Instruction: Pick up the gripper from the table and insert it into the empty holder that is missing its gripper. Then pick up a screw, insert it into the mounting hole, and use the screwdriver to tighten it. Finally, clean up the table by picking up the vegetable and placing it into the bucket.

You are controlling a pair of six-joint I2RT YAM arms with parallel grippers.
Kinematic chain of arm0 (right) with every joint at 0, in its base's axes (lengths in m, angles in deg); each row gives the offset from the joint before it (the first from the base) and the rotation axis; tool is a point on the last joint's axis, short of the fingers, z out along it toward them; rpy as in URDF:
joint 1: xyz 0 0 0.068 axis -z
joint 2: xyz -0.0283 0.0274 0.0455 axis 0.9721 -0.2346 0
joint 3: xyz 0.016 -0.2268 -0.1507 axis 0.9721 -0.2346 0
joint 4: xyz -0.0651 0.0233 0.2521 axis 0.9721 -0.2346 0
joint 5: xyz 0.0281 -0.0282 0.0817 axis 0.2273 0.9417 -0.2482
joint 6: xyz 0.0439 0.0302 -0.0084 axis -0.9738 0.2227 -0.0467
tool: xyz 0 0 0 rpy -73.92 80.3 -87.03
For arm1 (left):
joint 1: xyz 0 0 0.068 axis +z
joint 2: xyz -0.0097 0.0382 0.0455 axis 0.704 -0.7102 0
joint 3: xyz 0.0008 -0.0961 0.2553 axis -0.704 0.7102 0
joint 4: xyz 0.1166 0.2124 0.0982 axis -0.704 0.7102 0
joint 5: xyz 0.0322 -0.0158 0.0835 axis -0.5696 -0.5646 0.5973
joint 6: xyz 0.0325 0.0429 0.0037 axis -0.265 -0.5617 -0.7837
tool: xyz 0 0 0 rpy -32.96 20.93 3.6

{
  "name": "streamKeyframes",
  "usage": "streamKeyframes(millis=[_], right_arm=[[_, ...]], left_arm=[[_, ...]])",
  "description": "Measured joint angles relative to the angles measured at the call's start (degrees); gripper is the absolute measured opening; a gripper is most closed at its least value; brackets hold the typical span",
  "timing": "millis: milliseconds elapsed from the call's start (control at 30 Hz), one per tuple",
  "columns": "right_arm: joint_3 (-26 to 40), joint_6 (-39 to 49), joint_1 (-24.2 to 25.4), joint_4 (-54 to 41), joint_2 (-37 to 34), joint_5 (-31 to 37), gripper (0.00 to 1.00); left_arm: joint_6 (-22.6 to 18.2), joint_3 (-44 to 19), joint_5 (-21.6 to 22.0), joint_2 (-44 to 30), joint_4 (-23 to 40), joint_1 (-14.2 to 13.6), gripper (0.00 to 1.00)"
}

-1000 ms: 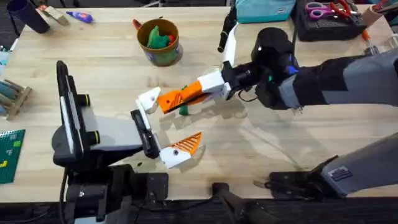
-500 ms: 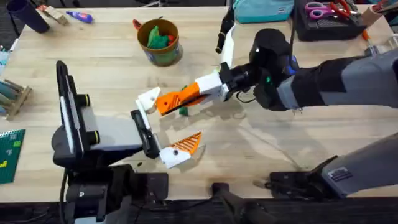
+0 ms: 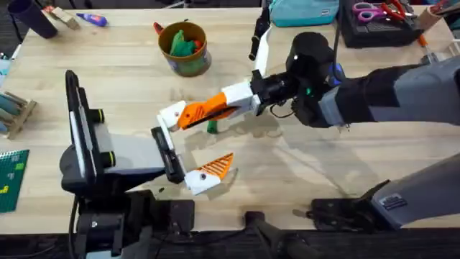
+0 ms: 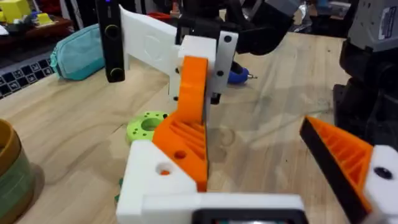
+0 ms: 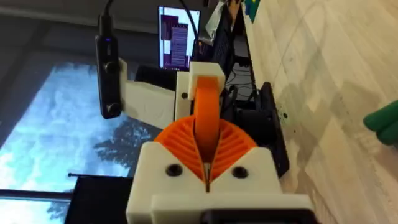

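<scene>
Closest to my bases, the grey stand (image 3: 86,155) carries two black arms. One ends in a white mount with an orange-and-white dotted tip (image 3: 210,173), which sits on the near side of the holder (image 3: 171,115) and well apart from it. I take these two as my left jaws (image 4: 267,168), and they stand spread wide.

The holder is a small white angular block with a round hole in its face. The gripper (image 3: 191,115) lies pressed against it: a small orange wedge, ridged in fine parallel stripes along its sloped face, with one small hole near its broad end. In the left wrist view its broad end sits flush against the holder's white block (image 4: 155,180), and the narrow end rises away from it.

My right jaws (image 3: 207,111) reach in from the holder's right side, white fingers (image 3: 241,97) with orange ribbed pads, closed on each other. I cannot tell whether the wedge is fully seated.

Just past the holder, a bright green flat ring (image 4: 148,124) lies on the desk (image 3: 129,79). The vegetable (image 5: 382,124), dark green and knobbly, also lies on the desk near the holder.

Farther beyond the holder stands the bucket (image 3: 188,65), round and brown with a green band, holding green pieces inside.
</scene>
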Motion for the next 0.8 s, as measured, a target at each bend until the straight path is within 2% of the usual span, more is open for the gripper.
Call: streamKeyframes(millis=[433,800], right_arm=[[0.26,-0.29,-2.02,-0.11,0.0,4.34,0.008],[0.29,-0.29,-3.19,-0.11,0.01,5.33,0.008]], left_arm=[[0.02,-0.01,0.04,0.0,0.0,0.0,0.986],[0.02,-0.01,0.02,0.0,0.0,0.0,0.986]])
